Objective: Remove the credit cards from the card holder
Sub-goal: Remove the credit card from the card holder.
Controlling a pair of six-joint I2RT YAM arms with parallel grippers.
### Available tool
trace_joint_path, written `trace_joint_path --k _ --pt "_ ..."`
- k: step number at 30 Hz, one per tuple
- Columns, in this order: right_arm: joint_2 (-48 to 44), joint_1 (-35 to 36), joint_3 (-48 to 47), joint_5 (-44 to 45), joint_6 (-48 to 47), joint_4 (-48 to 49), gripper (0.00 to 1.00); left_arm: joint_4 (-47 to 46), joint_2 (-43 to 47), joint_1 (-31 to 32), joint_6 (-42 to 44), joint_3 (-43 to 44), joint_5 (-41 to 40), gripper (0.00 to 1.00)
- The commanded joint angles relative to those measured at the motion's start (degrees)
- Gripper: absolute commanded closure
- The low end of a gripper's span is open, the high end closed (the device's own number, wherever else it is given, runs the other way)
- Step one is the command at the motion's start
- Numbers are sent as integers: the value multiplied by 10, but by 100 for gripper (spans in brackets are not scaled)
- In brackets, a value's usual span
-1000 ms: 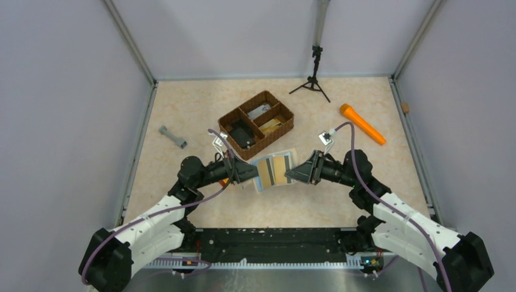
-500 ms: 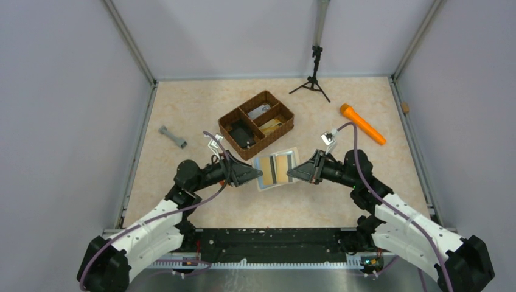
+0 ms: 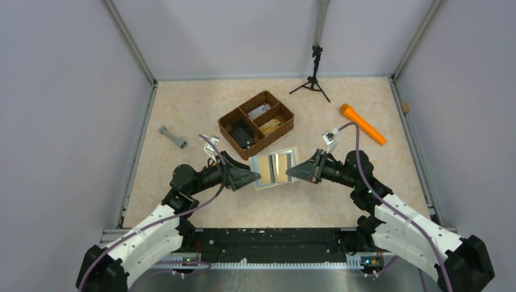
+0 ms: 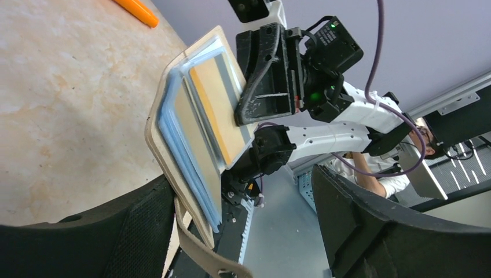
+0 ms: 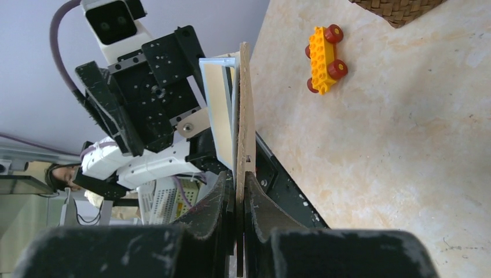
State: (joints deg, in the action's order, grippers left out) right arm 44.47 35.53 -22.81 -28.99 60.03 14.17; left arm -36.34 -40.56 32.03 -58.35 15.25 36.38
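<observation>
1. A second before, the left gripper (image 3: 253,177) had been pinched on the card holder (image 3: 275,168). Now its jaws stood wide apart and it had let go.
2. The right gripper (image 3: 290,174) had meanwhile closed. In its wrist view the jaws were clamped tight on the holder's cream edge, so the whole weight had passed to that arm.
3. The holder hung open between the two grippers, lifted off the counter (image 3: 341,201) just in front of the wicker tray (image 3: 287,129). It lay about as flat as a second ago.
4. The credit cards (image 4: 215,107) had not come out. From the left wrist I could see tan faces tucked in the pale blue sleeves, facing the opened jaws.
5. The holder's near edge and its strap lay just beside one left finger (image 4: 136,229); I could not tell whether they touched.
6. To my eye this was a handover. The right arm steadied the holder so the freed left jaws could take a new grip on it, the removal itself not yet started.
</observation>
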Motion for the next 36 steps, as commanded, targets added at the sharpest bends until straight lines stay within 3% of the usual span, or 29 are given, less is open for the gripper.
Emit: trace_joint_path --k 1,5,12,15,19,20,22,23,24,30,36 --pt "-7 3 1 -14 15 55 100 13 -16 1 20 12 -3 15" --pt "-7 3 -2 -26 18 63 100 21 -32 1 29 19 -6 22" --pt "-14 3 -5 -25 4 39 100 9 -40 1 27 17 -14 71" --pt "-17 3 -7 -19 -9 20 100 16 -40 1 30 18 -18 84" --pt "-19 2 -11 -6 -34 -13 97 26 -37 1 31 22 -15 93" --pt "-21 3 -14 0 -45 -27 90 28 -36 1 31 23 -13 95" --pt "-20 1 -34 23 -86 -88 58 29 -34 1 32 23 -12 99" --pt "-20 0 -54 42 -111 -137 48 30 -34 1 33 23 -13 100" --pt "-19 -1 -72 62 -137 -179 44 31 -34 1 33 23 -14 100" --pt "-43 -1 -152 140 -222 -307 34 27 -43 1 40 25 -14 100" --pt "-58 -1 -162 123 -209 -295 37 33 -63 1 53 42 -2 100"
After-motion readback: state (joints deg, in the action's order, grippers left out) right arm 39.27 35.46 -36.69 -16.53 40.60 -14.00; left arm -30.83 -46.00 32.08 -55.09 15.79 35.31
